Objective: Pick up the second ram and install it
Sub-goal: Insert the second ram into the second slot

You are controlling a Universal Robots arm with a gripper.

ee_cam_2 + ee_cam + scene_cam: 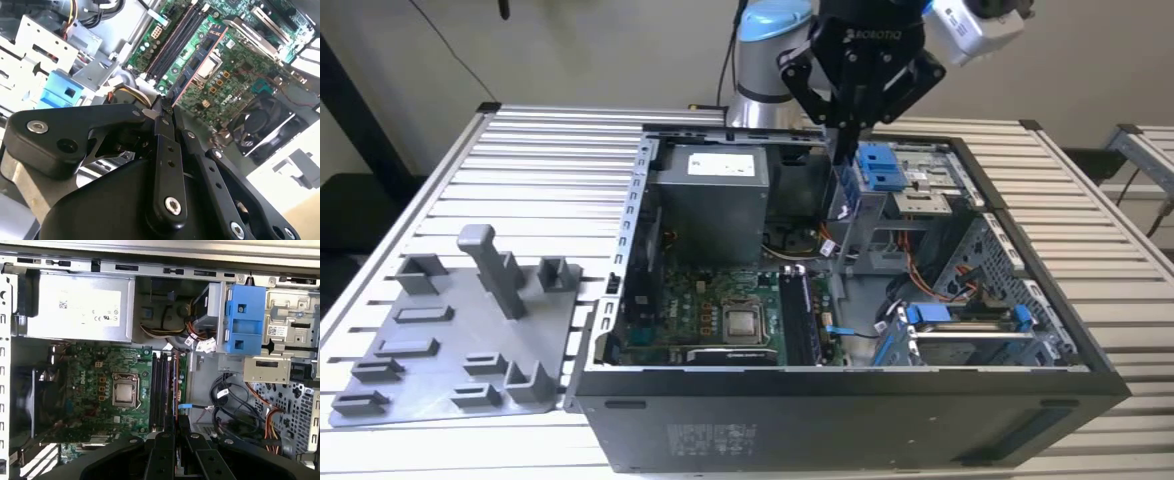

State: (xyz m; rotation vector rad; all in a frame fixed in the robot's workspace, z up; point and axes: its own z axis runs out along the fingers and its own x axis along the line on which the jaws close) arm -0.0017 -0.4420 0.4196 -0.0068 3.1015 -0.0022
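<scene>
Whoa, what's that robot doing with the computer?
The robot arm's fingers are pinching a memory stick and holding it in the air over an open computer case. Down inside lies the green board with a silver chip and long black slots beside it. The stick is not in a slot yet. A grey tray sits on the table, on the exterior view's left.

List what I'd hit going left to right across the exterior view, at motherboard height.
Grey holder tray → silver square chip on the green motherboard → black memory slots → blue drive bracket.
</scene>
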